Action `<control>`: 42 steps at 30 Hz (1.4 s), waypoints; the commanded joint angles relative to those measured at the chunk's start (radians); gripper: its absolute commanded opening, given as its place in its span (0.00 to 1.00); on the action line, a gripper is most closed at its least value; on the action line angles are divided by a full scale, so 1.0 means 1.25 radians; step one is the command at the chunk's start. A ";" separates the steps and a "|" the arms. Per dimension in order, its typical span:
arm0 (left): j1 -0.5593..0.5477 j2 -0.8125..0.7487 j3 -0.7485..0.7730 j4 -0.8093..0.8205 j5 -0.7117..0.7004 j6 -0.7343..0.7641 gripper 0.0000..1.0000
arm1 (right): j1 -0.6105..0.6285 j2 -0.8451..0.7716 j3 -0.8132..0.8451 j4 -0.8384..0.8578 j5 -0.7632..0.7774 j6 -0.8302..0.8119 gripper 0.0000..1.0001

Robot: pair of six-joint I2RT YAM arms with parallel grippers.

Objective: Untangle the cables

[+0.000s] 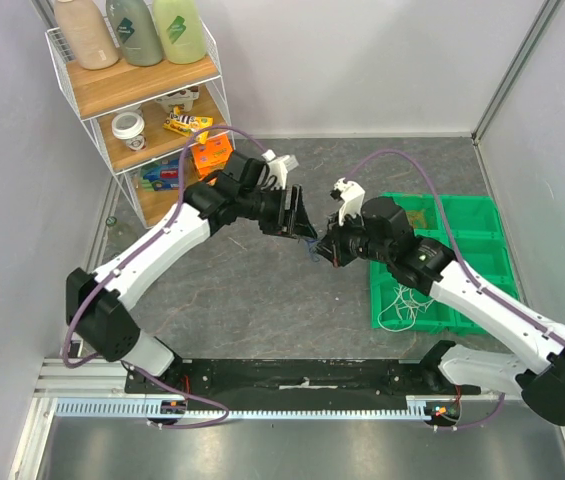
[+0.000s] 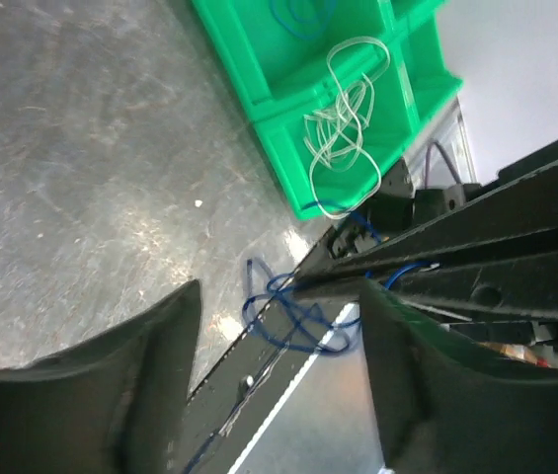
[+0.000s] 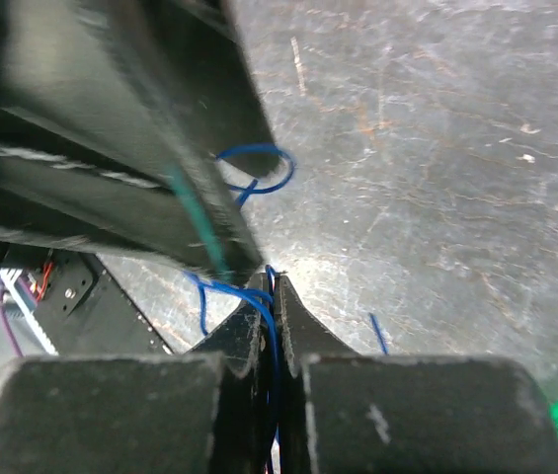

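Up close, right gripper (image 3: 271, 291) pinches blue wire (image 3: 259, 163) hardly visible overhead; left gripper (image 2: 280, 296) gapes, both short of green bin (image 2: 259, 89).

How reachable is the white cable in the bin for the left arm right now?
Probably not. The right arm lies between the left fingers and the bin, beside the white cable, right fingers shut on the blue cable.

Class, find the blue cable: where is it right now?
Right wrist view: the blue cable is pinched in the shut right gripper, over the centre of the table, left of the green bin.
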 commanded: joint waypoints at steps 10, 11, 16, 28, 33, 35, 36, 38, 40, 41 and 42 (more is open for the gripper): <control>0.050 -0.171 -0.020 -0.071 -0.324 0.065 0.88 | -0.207 -0.077 0.004 -0.288 0.333 0.130 0.00; 0.049 -0.174 -0.027 -0.070 -0.318 0.066 0.87 | -0.266 -0.068 0.023 -0.325 0.343 0.122 0.00; 0.049 -0.181 -0.061 -0.057 -0.285 0.076 0.84 | -0.521 0.049 0.159 -0.503 0.436 0.056 0.00; 0.049 -0.203 -0.061 -0.073 -0.277 0.131 0.84 | -0.804 0.269 0.187 -0.440 0.386 -0.016 0.04; 0.049 -0.202 -0.055 -0.077 -0.284 0.144 0.85 | -0.804 0.300 0.227 -0.457 0.398 -0.043 0.37; 0.049 -0.198 -0.052 -0.077 -0.284 0.144 0.85 | -0.803 0.288 0.239 -0.465 0.379 -0.058 0.50; 0.049 -0.196 -0.050 -0.077 -0.284 0.143 0.85 | -0.801 0.284 0.251 -0.479 0.373 -0.062 0.53; 0.049 -0.187 -0.039 -0.076 -0.281 0.142 0.85 | -0.787 0.273 0.266 -0.497 0.368 -0.070 0.61; 0.049 -0.175 -0.021 -0.081 -0.281 0.140 0.85 | -0.755 0.253 0.297 -0.527 0.371 -0.077 0.66; 0.049 -0.168 -0.010 -0.084 -0.285 0.140 0.85 | -0.736 0.239 0.311 -0.536 0.373 -0.077 0.68; 0.049 -0.160 0.003 -0.088 -0.289 0.140 0.85 | -0.703 0.224 0.326 -0.540 0.371 -0.075 0.70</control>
